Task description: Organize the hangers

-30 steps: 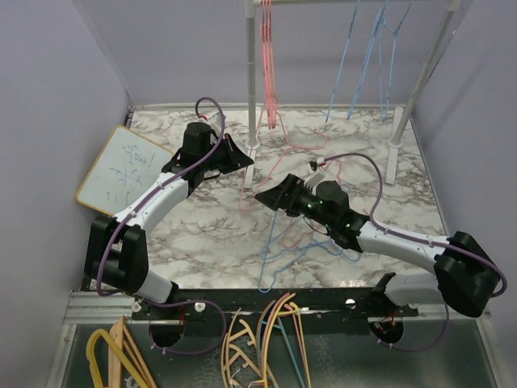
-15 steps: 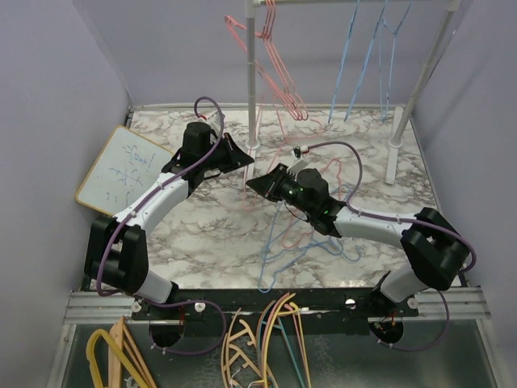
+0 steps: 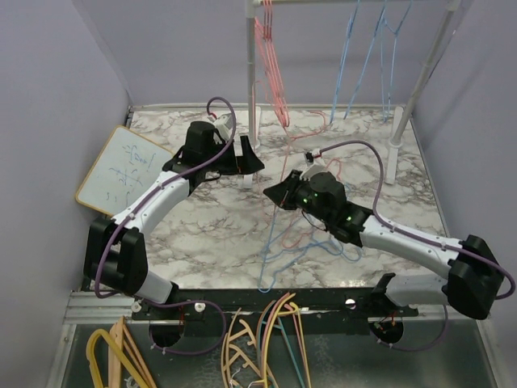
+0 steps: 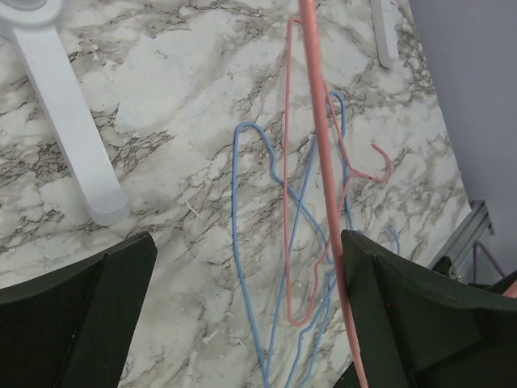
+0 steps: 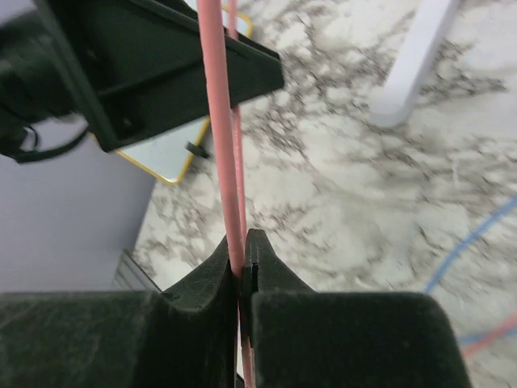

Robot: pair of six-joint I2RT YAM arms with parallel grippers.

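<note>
Bench: I see a marble-patterned bench (image 3: 202,242) from above, with both arms reaching in from its near edge.
Rack: a white clothes rack (image 3: 251,81) stands at the far side of the bench, one post just beyond the left arm.
Whiteboard: a small board (image 3: 121,170) lies at the bench's left edge, well apart from the work.
Spare hangers: thicker yellow and orange hangers (image 3: 266,339) sit in the tray below the bench's near edge, untouched.
Hung hangers: pinkish red hangers (image 3: 271,73) hang at the left of the rail and light blue hangers (image 3: 371,56) to their right, so the colours are grouped.
Loose hangers: a tangle of blue and pink hangers (image 3: 299,238) lies flat on the bench between the two arms, not yet sorted.
Left gripper: the left gripper (image 4: 242,267) was clenched a moment ago and has now released; its fingers stand wide apart, with the pink wire running just beside its right finger.
Right gripper: the right gripper (image 5: 242,259) was wide a second ago and is now clenched, grasping a pink wire.
Held hanger: the pink hanger (image 5: 214,121) runs up from the right gripper past the left one. I cannot tell whether its hook is on the rail.
Meaning: I judge this a handover, left to right, so the right arm now carries that hanger away from the pink group.
</note>
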